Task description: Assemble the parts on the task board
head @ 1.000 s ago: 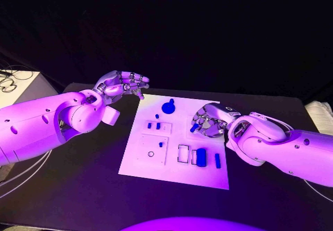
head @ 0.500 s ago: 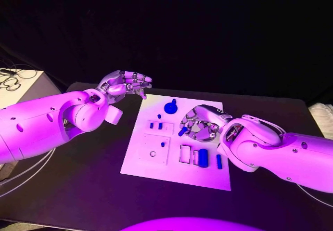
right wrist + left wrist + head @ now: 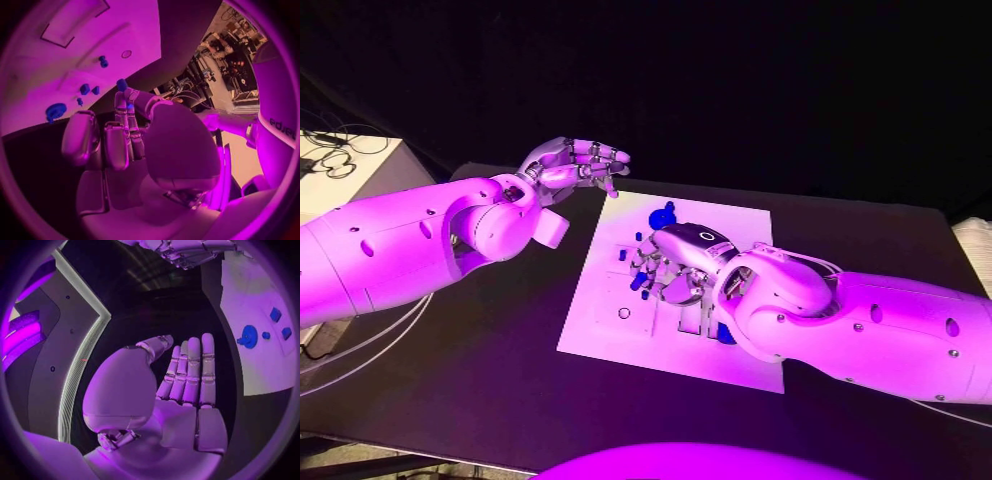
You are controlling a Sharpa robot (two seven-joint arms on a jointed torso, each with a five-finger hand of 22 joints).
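the right hand [image 3: 672, 268] pinches a small blue part [image 3: 640, 282] over the white task board [image 3: 733, 355]; the left hand [image 3: 577, 165] hovers off the board's far corner, empty, fingers loosely apart

Looks like a robotics lab or demo booth: black tabletop [image 3: 473, 400] under coloured stage light, black drape [image 3: 733, 90] hung behind as backdrop. White task board [image 3: 733, 355] laid out square in the middle, small blue parts [image 3: 661, 216] on it. Off to the side, a pale cabinet [image 3: 343, 170] with loose cables [image 3: 329, 140] coiled on top. Cluttered equipment racks [image 3: 234, 55] visible past the right wrist.
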